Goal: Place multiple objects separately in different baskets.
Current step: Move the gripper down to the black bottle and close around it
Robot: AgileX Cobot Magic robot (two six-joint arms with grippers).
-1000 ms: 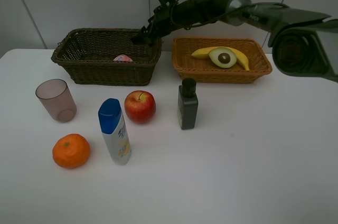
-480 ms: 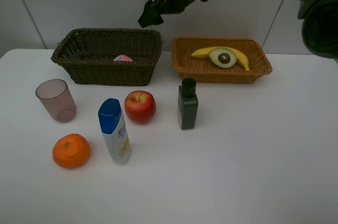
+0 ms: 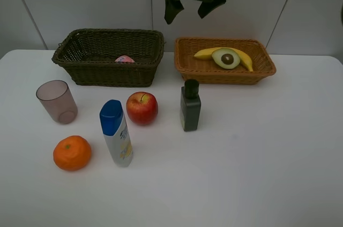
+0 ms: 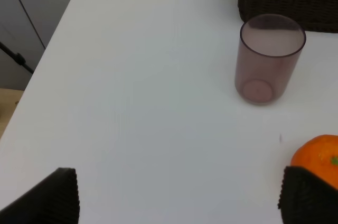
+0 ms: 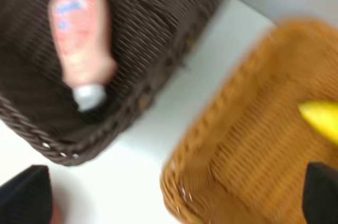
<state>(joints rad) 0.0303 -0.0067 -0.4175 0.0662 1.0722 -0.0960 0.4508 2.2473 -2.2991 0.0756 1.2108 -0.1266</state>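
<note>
The right gripper [image 3: 187,14] is hanging high above the gap between the two baskets, with its jaws standing wide apart and nothing between them. The left gripper [image 4: 179,198] is also keeping its jaws apart and empty, high over the table [image 3: 257,157] near the translucent cup [image 4: 270,57] and the orange [image 4: 317,155]. The pink bottle [image 3: 124,59] is lying inside the dark basket [image 3: 107,74], while the banana [image 3: 205,53] and the avocado half [image 3: 226,58] are lying in the orange-tan basket [image 3: 225,76]. Fruit therefore seems to be going to the tan one and containers to the dark one. The white blue-capped bottle [image 3: 116,133], the red apple [image 3: 142,107] and the dark green bottle [image 3: 190,106] are waiting on the table too. The green bottle, standing upright in front of the tan basket, is probably the easiest pick for the right arm. The gripper should be coming straight down over it, taking the body below the cap, closing gently so it is not tipping, and keeping clear of the apple nearby.
</note>
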